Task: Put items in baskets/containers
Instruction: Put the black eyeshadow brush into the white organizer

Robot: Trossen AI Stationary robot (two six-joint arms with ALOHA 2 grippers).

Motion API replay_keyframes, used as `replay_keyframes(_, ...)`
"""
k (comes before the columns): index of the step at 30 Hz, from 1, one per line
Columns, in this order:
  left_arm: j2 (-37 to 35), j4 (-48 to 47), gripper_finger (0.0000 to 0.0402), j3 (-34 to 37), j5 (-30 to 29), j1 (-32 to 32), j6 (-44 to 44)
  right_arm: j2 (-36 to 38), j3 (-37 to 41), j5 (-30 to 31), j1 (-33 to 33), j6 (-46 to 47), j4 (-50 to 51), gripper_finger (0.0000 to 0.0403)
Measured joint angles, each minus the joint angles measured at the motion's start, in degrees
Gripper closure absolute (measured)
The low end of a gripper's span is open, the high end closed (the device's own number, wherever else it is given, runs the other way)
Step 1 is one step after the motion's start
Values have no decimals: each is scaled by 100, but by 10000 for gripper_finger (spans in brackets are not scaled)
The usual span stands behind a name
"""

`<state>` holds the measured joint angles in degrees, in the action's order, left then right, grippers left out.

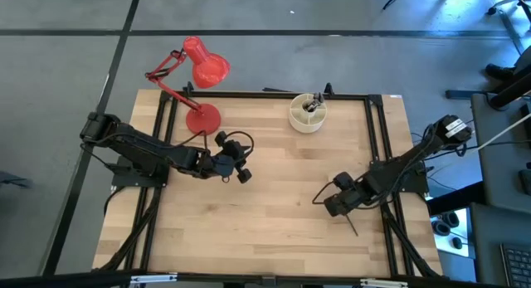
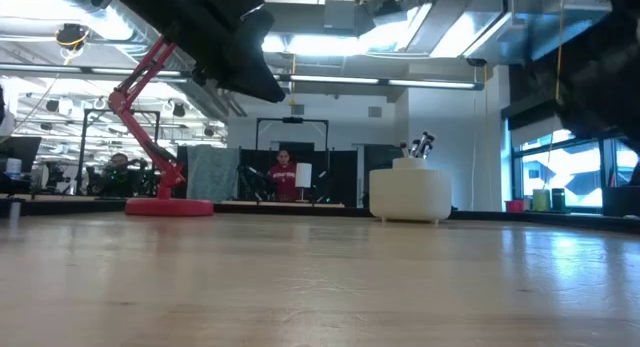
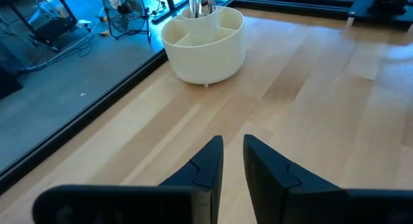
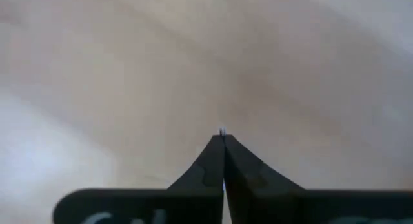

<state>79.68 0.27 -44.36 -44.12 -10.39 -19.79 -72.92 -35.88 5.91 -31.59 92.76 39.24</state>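
The cream-white round organiser (image 1: 308, 112) stands near the table's far edge, with several brushes upright in its middle ring; it also shows in the low view (image 2: 410, 194) and the left wrist view (image 3: 205, 43). My left gripper (image 3: 232, 146) is open and empty, raised over the table's left-middle (image 1: 239, 165) and facing the organiser. My right gripper (image 4: 223, 139) is shut, low over the table's right near part (image 1: 332, 203). A slim dark makeup brush (image 1: 352, 226) reaches out from under it toward the near edge. My right gripper is shut on something thin: only a small pale end (image 4: 222, 130) pokes out between the fingertips. In the high view a slim dark brush handle (image 1: 353, 228) slants out from below the gripper. The gripper itself hides where the fingers meet it.
A red desk lamp (image 1: 199, 68) stands at the far left corner, its round base (image 1: 202, 119) on the table and its arm showing in the low view (image 2: 150, 107). Black frame rails run along the table's edges. Bare wood lies between the two arms. People sit far off in the room.
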Motion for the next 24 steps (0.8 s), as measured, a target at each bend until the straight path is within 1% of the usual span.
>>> replay_keyframes(6,2,0,343,0,-26,4,0,371,-395,1222,126,-674,104,401)
replay_keyframes(9,2,-2,343,0,-24,4,0,528,-411,1775,193,-949,177,402)
replay_keyframes(11,2,0,343,0,-25,4,1,655,-425,2246,255,-1154,156,402)
replay_keyframes(16,2,13,343,0,-33,4,55,838,-422,3420,733,-1973,133,402)
replay_keyframes(18,2,27,343,0,-52,4,67,890,-422,3856,1007,-2390,-9,402)
replay_keyframes(20,2,87,343,-1,-249,2,145,940,-420,4233,1305,-2933,-298,402)
replay_keyframes(22,2,125,343,-4,-487,4,199,1058,-419,4551,1606,-3590,-768,402)
replay_keyframes(24,2,130,343,-4,-626,4,212,1190,-419,4738,1907,-4412,-1434,402)
